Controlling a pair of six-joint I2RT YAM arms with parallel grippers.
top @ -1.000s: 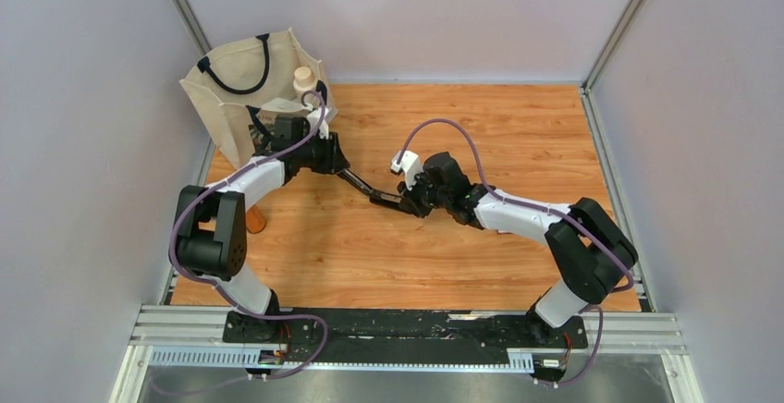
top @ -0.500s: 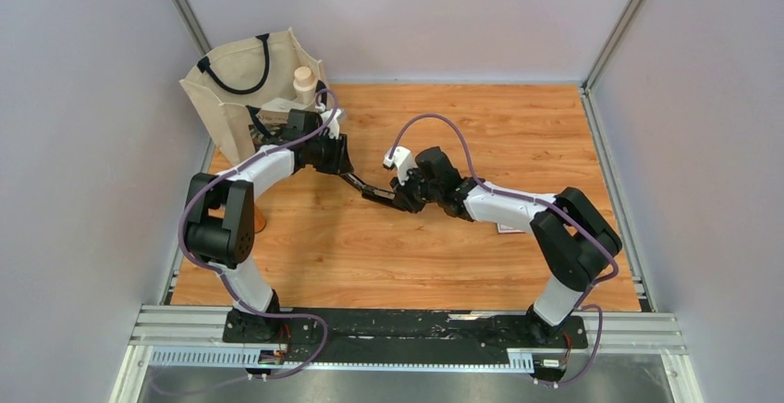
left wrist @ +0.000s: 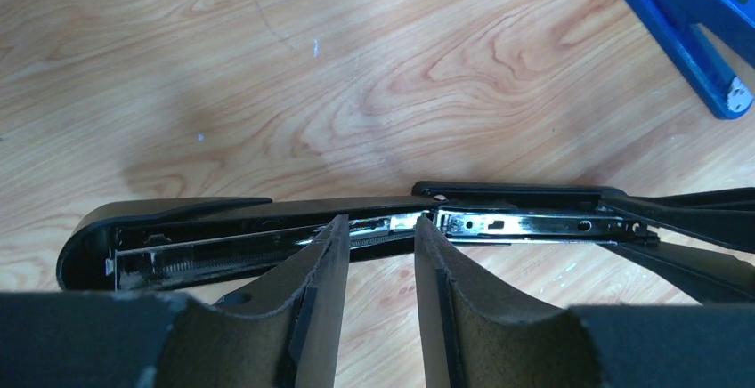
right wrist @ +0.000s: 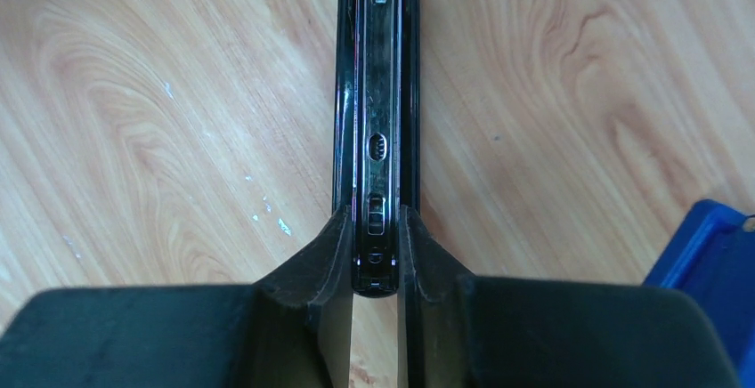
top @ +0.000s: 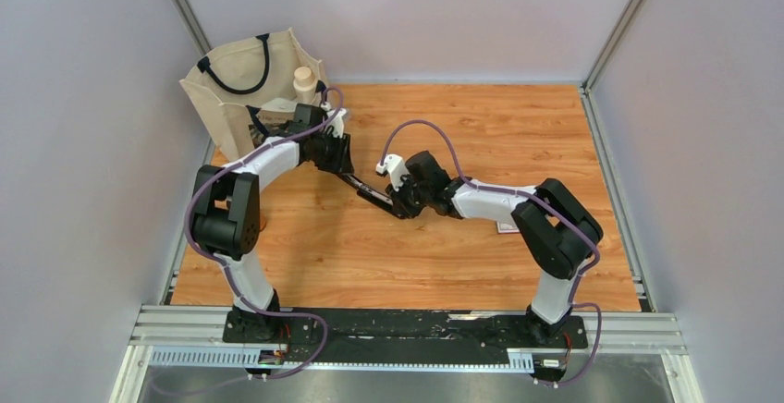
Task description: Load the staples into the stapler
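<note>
**Two-armed loading, hazards.** Wooden bench (top: 518, 126), with both arms meeting mid-bench at the black stapler (right wrist: 374, 94), which is opened flat. The right hand (right wrist: 376, 228) is narrow and clamped on one end of the rail. The left hand (left wrist: 381, 228) is half parted at the hinge; whether it grips cannot be told. The staples box (top: 506, 228) lies well apart, half hidden by the right arm. Likely risks: opposed pulls could twist the stapler free, a release could let the cover snap shut, and the nearby blue tool (left wrist: 690, 23) could be struck.

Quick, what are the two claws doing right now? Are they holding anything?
Left gripper: jaws apart at the black stapler's opened middle; whether it grips cannot be told.
Right gripper: closed on the black stapler's end.
</note>
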